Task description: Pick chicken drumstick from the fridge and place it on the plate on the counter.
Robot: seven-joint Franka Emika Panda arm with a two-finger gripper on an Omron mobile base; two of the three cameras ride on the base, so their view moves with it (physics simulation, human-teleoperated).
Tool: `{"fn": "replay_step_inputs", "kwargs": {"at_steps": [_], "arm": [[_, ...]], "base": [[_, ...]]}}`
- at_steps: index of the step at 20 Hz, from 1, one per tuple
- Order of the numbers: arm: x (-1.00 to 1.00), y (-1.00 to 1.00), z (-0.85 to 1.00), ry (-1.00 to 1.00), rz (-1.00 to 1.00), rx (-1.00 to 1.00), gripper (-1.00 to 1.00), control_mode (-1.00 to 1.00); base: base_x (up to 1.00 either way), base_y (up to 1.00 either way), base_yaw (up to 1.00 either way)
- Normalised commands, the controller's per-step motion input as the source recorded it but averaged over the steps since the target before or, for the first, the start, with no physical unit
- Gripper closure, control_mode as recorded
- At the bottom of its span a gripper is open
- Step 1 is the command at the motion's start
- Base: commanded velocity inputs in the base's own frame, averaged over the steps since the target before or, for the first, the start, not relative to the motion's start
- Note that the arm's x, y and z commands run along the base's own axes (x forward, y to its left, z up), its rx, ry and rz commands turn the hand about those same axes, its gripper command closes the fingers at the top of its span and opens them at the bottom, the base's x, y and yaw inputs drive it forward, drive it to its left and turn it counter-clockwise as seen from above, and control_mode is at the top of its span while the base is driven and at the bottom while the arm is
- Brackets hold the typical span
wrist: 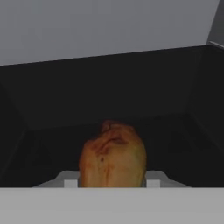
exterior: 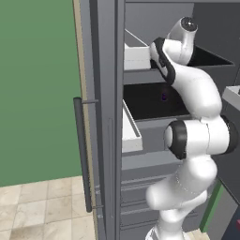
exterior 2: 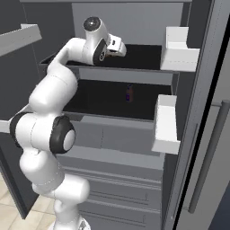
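The chicken drumstick [wrist: 113, 155], an orange-brown lump with dark red marks, stands close in the hand view, low and central. My gripper [wrist: 113, 183] is shut on it, with pale finger parts pressed against both of its sides. Behind it lies the dark top shelf of the fridge [exterior 2: 134, 134]. In the right base view my gripper [exterior 2: 121, 47] reaches into that top shelf; the drumstick itself is hidden there by the hand. The plate and the counter are out of view.
A tiny purple item [exterior 2: 129, 93] sits on the shelf below. White door bins [exterior 2: 166, 121] [exterior: 131, 129] flank the opening on the open doors. A long dark bar handle [exterior: 83, 154] runs down the door. Grey drawers lie beneath the shelves.
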Motion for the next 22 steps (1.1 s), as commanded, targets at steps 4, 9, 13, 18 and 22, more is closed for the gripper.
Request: {"fn": "replay_step_inputs", "kwargs": {"at_steps": [4,9,13,18,22], "arm": [[-0.97,0.0,0.21,0.17,0.06,0.0,1.0,-1.0],[-1.0,0.01,0.14,0.12,0.05,0.0,1.0,-1.0],[-1.0,0.17,0.05,0.16,0.01,0.0,1.0,-1.0],[-1.0,0.41,0.0,0.21,0.0,0.0,1.0,-1.0],[-1.0,0.26,-0.13,0.12,0.0,0.0,1.0,-1.0]], "base": [[0.0,0.0,0.0],[0.0,0.0,0.0],[0.0,0.0,0.0],[0.0,0.0,0.0],[0.0,0.0,0.0]]}}
